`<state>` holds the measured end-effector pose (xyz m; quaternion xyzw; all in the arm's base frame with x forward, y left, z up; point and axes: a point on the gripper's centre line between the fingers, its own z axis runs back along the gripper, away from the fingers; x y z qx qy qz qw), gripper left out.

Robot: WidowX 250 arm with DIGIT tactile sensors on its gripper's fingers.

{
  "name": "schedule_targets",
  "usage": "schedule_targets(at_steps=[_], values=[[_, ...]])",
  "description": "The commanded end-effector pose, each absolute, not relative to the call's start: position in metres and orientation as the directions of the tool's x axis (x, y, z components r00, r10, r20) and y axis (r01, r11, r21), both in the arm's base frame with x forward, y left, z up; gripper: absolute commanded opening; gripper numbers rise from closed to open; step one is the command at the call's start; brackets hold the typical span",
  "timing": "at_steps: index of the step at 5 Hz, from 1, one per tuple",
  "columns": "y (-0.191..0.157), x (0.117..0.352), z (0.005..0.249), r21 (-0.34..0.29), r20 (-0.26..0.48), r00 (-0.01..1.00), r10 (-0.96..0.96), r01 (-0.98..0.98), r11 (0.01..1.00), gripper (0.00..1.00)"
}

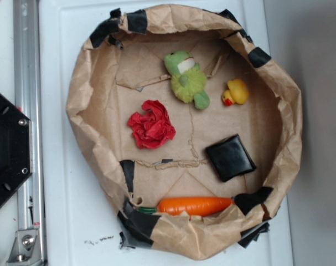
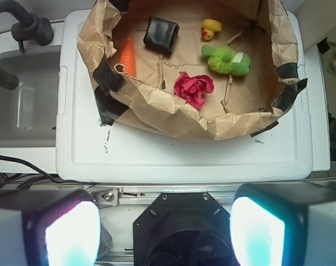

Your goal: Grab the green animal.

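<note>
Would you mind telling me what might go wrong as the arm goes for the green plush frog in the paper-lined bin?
1. The yellow duck sits close beside the green plush frog, so the end effector might bump or catch it.
2. The frog lies near the crumpled paper wall, which a finger could snag.
3. Its soft body may slip from a shallow pinch.

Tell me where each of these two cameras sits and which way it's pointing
Exterior: overhead, looking straight down into the paper-lined basket; only the robot's black base shows at the left edge.
Wrist: on the arm, high and well back from the basket, looking down and forward; the open claw fills the bottom, with its glowing fingers at either side.
Shared: green animal, yellow duck, red cloth, black pouch, carrot.
</note>
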<state>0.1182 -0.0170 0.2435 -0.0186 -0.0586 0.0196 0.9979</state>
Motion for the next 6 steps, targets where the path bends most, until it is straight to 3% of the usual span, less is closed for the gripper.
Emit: schedule_targets(at_steps=[1,2,3,4,5,6], values=[[-0.017,0.118,0.243,-0.039,0.116,0.992,0.041,-0.037,0.999,1.00],[0.003,0.168,0.205,-0.017,0.132,0.969,-0.208,0.212,0.977,1.00],[0.013,0.220,0.173,0.021,0.154,0.927,-0.342,0.342,0.939,1.00],[0.031,0.250,0.137,0.052,0.139,0.897,-0.419,0.416,0.908,1.00],[0.037,0.263,0.099,0.081,0.123,0.857,-0.501,0.494,0.866,1.00],[0.067,0.259,0.067,0.052,0.071,0.924,-0.374,0.372,0.927,1.00]])
